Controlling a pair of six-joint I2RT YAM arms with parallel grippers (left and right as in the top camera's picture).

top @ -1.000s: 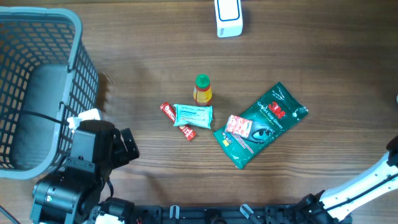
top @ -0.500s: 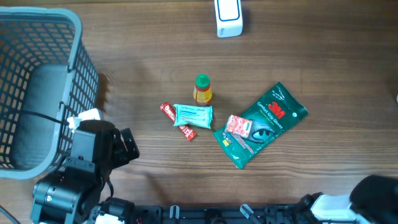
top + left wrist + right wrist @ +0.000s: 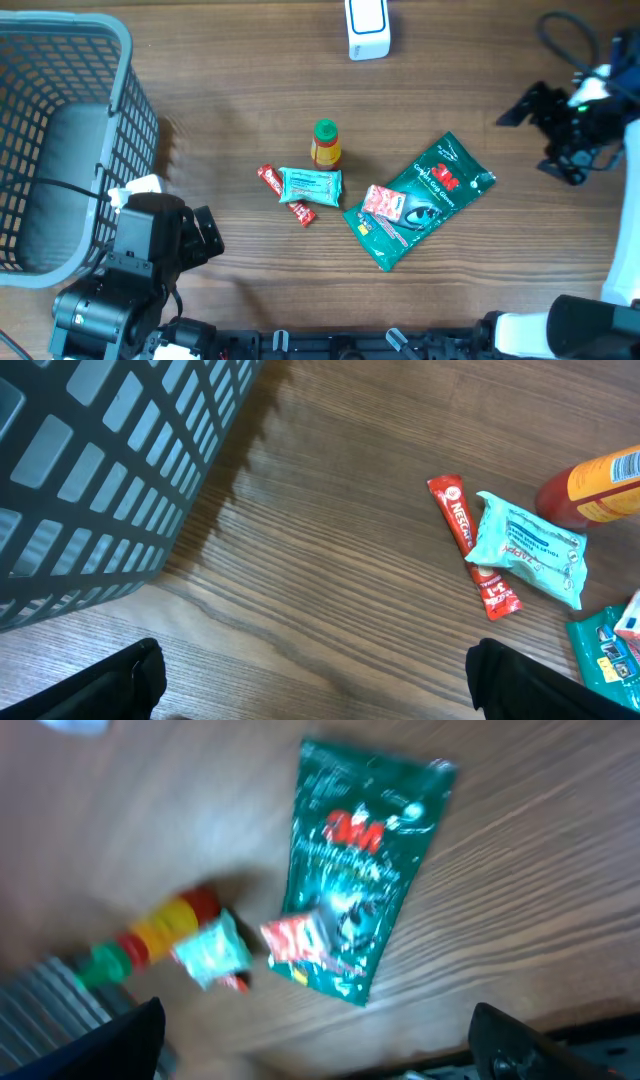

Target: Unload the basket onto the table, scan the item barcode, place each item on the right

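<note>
my left gripper and right gripper both gape, holding nothing. the pack lies mid table, left of my right gripper, the nearer one, its long axis slanting toward the far right corner.

A green 3M pouch is lying flat and slanted at mid-counter, with a small red-and-white sachet resting on its lower left part. Beside it, a teal packet is overlapping a red Nescafé stick. A green-capped yellow bottle is sitting just beyond them. A white scanner is sitting at the far edge.
</note>
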